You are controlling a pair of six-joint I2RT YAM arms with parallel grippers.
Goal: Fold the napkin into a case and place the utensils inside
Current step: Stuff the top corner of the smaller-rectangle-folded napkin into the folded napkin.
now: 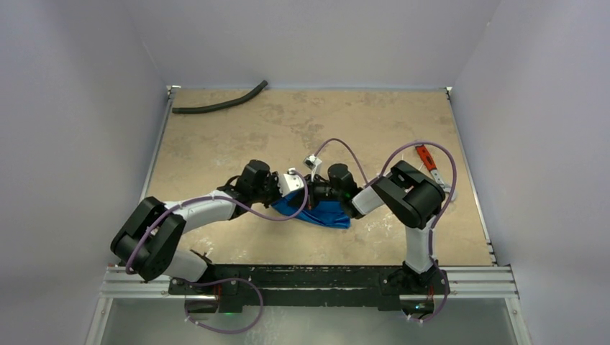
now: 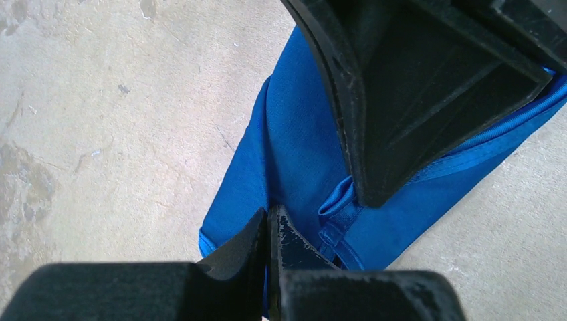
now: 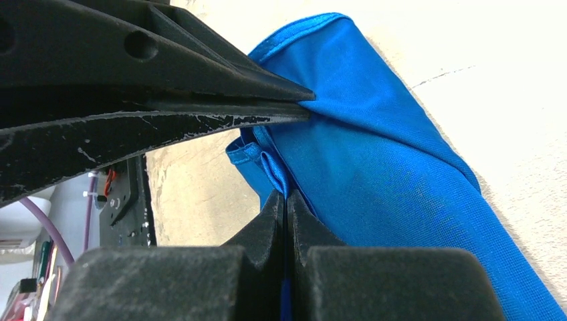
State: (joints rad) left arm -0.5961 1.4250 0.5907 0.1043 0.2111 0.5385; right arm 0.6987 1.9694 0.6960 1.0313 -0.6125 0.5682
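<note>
Both arms meet over the middle of the table point(image 1: 288, 122). The napkin point(image 1: 327, 214) lies there as a folded blue band, flat on the surface, not yet a finished case.

I have the left pincer point(image 2: 269, 224) clamped tight. Its tips are pressed together on the cloth near one corner, with a sliver of blue showing in the seam between them. The right pincer point(image 3: 286, 207) is closed too, nipping a bunched bit of hem. The two sets of tips sit just beside each other, close to touching.

From above, the band's long axis runs across the table, left to right, dipping a little toward the right. Both pincers seem to hold its far edge, so the body of the cloth lies on the near side of them, toward the arm bases. Neither arm is nearer, since each already has its own bite.

As I read it, the next fold depends on that layout. The held edge would travel along the short axis, over the cloth lying in front of it, and the two arms would have to move together or the hem will skew.

I cannot make out the cutlery in any view. The black hose point(image 1: 216, 106) lies at the far left. The red-handled wrench point(image 1: 426, 155) lies by the right arm's elbow, well apart from the cloth.
</note>
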